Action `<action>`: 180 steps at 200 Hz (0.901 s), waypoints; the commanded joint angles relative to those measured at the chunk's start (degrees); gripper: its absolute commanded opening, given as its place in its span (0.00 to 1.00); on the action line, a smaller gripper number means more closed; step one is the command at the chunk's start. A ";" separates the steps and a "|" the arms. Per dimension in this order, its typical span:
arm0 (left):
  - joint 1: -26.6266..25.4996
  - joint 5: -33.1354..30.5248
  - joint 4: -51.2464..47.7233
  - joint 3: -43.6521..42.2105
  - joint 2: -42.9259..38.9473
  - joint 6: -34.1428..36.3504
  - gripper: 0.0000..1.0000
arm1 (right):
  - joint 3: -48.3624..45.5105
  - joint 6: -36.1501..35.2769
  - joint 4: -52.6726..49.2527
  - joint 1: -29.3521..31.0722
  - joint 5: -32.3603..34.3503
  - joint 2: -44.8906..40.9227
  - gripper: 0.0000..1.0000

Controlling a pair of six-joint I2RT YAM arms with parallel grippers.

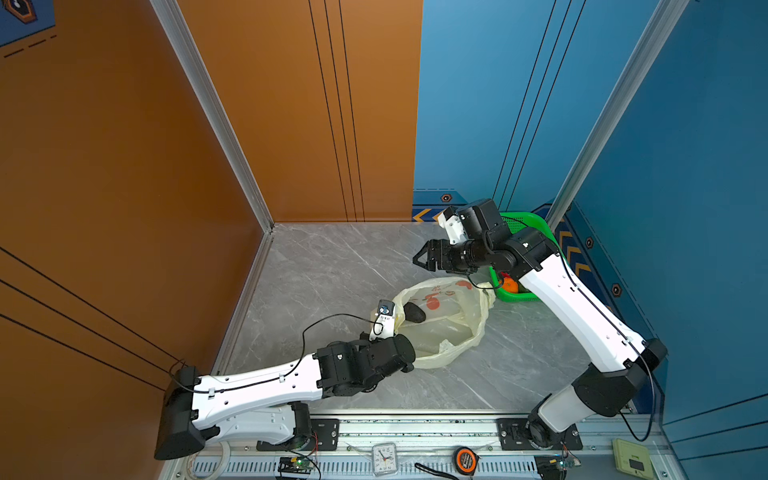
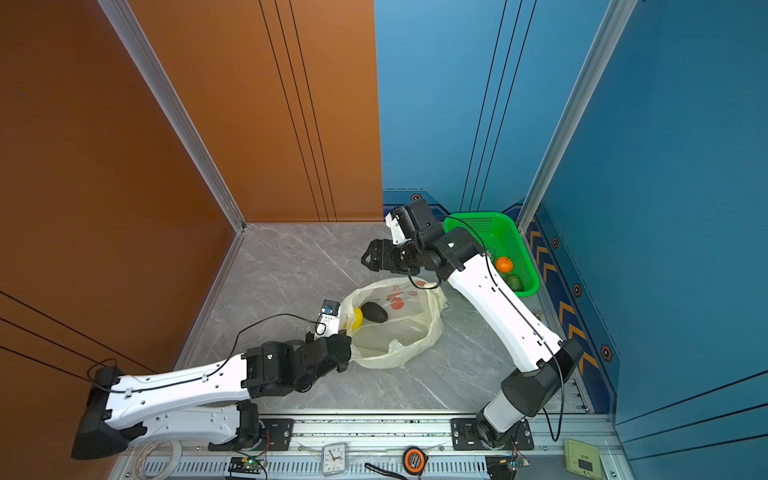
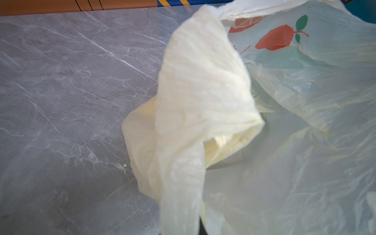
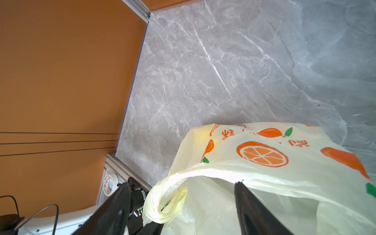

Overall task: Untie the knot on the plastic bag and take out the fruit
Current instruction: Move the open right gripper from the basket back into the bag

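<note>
**Task status, as far as the views allow a judgement**

1. Untying: complete, by the look of it. The thin translucent cream-yellow plastic bag point(image 2: 434, 332), printed with orange fruit pictures, lies on the grey marble-patterned worktop point(image 3: 71, 101) with its mouth spread wide; no knot shows in any view; one crumpled cream loop handle point(image 3: 203, 91) rises from the closed left pincer in the left wrist view.

2. Removal of fruit: partly done. The green perforated plastic basket point(image 2: 494, 232), in the far right corner near the bag, holds a small round orange point(image 2: 504, 264) and a dark green fruit point(image 2: 515, 282); the right arm hides part of the basket, so no full count can be given. Inside the bag, close to the rim on the left arm's side, lie a dark oval avocado point(image 2: 374, 312) and a yellow fruit point(image 2: 356, 316), touching each other (the left arm's wrist camera partly covers the yellow one); the rest of the bag's floor looks empty through the film.

3. Pincers: the left pincer is hidden under its wrist in both top views; it is closed, and the handle running down to the edge of its wrist view suggests that it is clamped on the bag, holding the mouth up. The right pincer point(image 1: 422, 257) hangs above the bag's far rim, jaws apart, holding nothing.

4. Left to do: take out the avocado and the yellow fruit.
</note>
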 commanded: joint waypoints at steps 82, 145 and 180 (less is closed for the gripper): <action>0.42 -1.40 0.10 -1.09 -1.77 0.60 0.00 | -20.53 -0.21 -0.72 10.68 8.29 -6.33 0.78; 0.64 -0.99 0.10 -0.84 -1.52 0.62 0.00 | -31.24 -1.30 4.19 12.04 11.59 -7.55 0.77; 0.72 -0.50 0.10 -0.23 -0.94 0.62 0.00 | -35.14 -1.77 6.83 12.34 12.74 -6.94 0.77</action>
